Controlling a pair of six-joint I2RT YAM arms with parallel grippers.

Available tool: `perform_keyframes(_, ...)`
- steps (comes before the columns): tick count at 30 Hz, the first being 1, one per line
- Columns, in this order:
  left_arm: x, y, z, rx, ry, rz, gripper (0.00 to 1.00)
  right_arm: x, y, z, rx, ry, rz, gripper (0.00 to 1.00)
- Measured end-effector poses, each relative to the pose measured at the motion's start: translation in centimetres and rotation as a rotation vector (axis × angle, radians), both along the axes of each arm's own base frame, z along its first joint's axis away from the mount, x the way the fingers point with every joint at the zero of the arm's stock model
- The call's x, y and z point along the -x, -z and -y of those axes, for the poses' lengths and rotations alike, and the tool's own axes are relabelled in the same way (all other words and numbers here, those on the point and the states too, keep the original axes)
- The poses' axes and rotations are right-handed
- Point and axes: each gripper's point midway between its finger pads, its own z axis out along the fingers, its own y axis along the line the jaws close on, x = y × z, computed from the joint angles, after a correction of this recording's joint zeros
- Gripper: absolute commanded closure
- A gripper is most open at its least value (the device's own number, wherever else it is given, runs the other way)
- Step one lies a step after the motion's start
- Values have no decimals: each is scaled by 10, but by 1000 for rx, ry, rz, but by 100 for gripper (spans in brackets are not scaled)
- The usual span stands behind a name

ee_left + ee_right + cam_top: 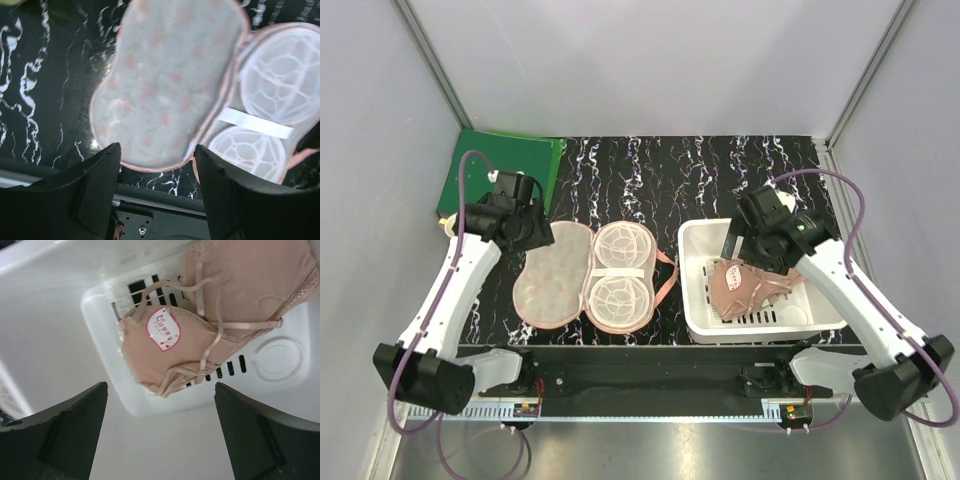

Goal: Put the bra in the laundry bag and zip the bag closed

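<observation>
The laundry bag (555, 278) lies open and flat on the black marbled table, its peach printed flap on the left and its half with two white mesh cups (620, 275) on the right. In the left wrist view the flap (165, 85) fills the middle. My left gripper (532, 238) hovers over the flap's far left end, open, with nothing between its fingers (100, 175). The dusty-pink bra (745, 288) lies crumpled in the white basket (692, 290). My right gripper (757, 248) hangs open above it, clear of the bra (150, 365).
A green board (500, 170) lies at the table's back left corner. The white slotted basket (50, 315) has tall walls around the bra. A pink loop strap (667, 280) sticks out between bag and basket. Grey walls enclose the table.
</observation>
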Motion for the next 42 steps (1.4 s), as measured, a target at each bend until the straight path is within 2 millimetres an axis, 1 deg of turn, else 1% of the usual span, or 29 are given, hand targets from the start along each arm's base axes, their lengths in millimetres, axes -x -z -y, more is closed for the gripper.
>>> perform_keyframes(1,0,-6,7,13,20,22,43,-3,9,7,30,8,-27,3)
perform_keyframes(3,4,-13,29,59,88,44,43,-7,25,10,71,-14,-73,3)
perform_keyframes(4,8,-16,42,90,129,50,42,-8,34,8,81,-36,-95,1)
perform_keyframes(6,16,-19,73,153,229,53,39,-14,51,1,86,-65,-128,0)
perform_keyframes(9,31,-25,115,203,381,63,36,-23,72,-12,64,-86,-151,0)
perform_keyframes(11,40,-29,131,224,451,76,35,-29,81,-18,50,-77,-149,0)
perform_keyframes(12,43,-32,133,229,471,88,35,-31,85,-21,46,-73,-142,1)
perform_keyframes(13,44,-35,133,228,480,103,34,-32,87,-25,45,-68,-131,2)
perform_keyframes(14,44,-39,130,225,484,127,34,-32,90,-29,48,-65,-119,6)
perform_keyframes(17,50,-50,115,198,489,207,26,-31,98,-41,43,-44,-97,8)
perform_keyframes(18,52,-53,109,183,488,233,18,-31,103,-43,41,-24,-95,9)
perform_keyframes(20,54,-58,98,151,476,278,9,-31,118,-40,55,28,-113,10)
perform_keyframes(21,54,-60,92,135,464,299,2,-30,126,-37,68,53,-126,11)
perform_keyframes(22,54,-62,86,117,450,317,1,-29,133,-35,79,77,-139,13)
perform_keyframes(23,54,-64,81,101,434,333,1,-30,140,-31,101,101,-135,19)
perform_keyframes(24,53,-65,76,88,418,346,1,-33,142,-29,107,122,-123,27)
perform_keyframes(25,53,-65,71,74,403,357,1,-33,143,-29,106,137,-122,44)
perform_keyframes(27,53,-66,65,56,385,373,1,-32,147,-25,119,163,-123,71)
perform_keyframes(29,53,-68,60,41,376,391,1,-30,150,-21,130,188,-126,79)
perform_keyframes(30,53,-69,58,36,372,399,1,-30,149,-19,135,199,-122,88)
perform_keyframes(33,54,-70,55,33,361,412,1,-24,140,-10,153,217,-116,100)
perform_keyframes(35,54,-67,55,34,363,408,1,-17,120,-2,152,224,-92,100)
perform_keyframes(37,55,-62,57,42,374,394,1,-15,90,4,122,220,-29,100)
perform_keyframes(38,56,-60,59,47,381,388,1,-14,71,6,94,210,16,100)
perform_keyframes(39,56,-58,62,54,390,378,1,-13,40,9,50,193,96,100)
perform_keyframes(40,56,-56,65,64,400,371,1,-12,31,10,38,191,117,100)
perform_keyframes(42,56,-52,71,84,416,354,1,-7,-9,16,-7,147,217,100)
